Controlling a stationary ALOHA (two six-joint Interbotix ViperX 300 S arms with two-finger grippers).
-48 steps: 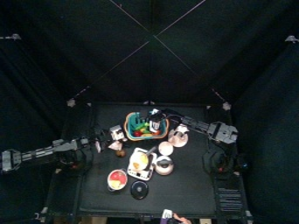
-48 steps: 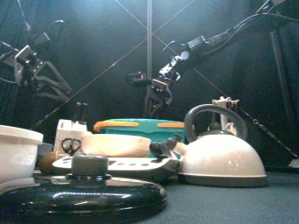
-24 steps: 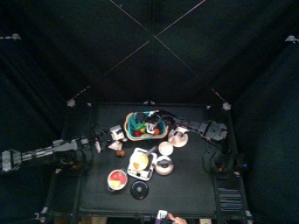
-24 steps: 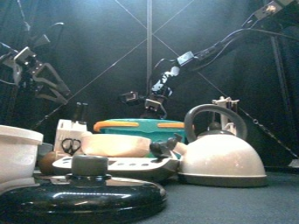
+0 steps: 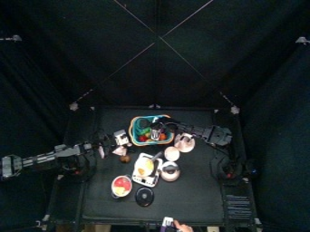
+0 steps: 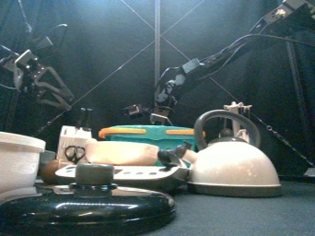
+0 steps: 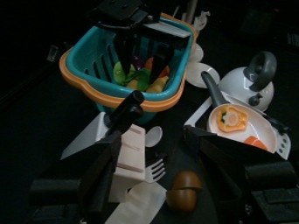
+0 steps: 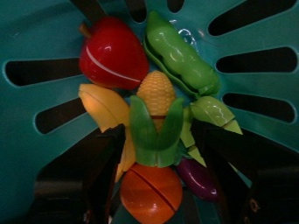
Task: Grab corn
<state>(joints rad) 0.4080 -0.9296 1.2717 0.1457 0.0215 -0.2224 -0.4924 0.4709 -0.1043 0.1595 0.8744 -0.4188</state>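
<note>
The corn (image 8: 158, 103), yellow with a green husk, lies in the middle of the teal basket (image 8: 251, 87) among other toy vegetables. My right gripper (image 8: 176, 188) hangs open inside the basket, with a jaw on each side of the corn, touching nothing. In the top view it (image 5: 157, 124) is over the basket (image 5: 136, 125); in the front view its fingers are hidden behind the basket's rim. My left gripper (image 7: 176, 127) is open and empty, resting left of the basket (image 7: 93, 52) in the top view (image 5: 121, 140).
Around the corn lie a red pepper (image 8: 114, 54), a pea pod (image 8: 181, 57), an orange piece (image 8: 152, 194) and an eggplant (image 8: 198, 179). A white kettle (image 6: 231, 161), a pan with a yellow pepper slice (image 7: 239, 122), a lid (image 6: 87, 198) and a white cup (image 6: 18, 157) stand in front of the basket.
My right gripper has come down from above the basket to just over its contents. The left arm has not moved.
</note>
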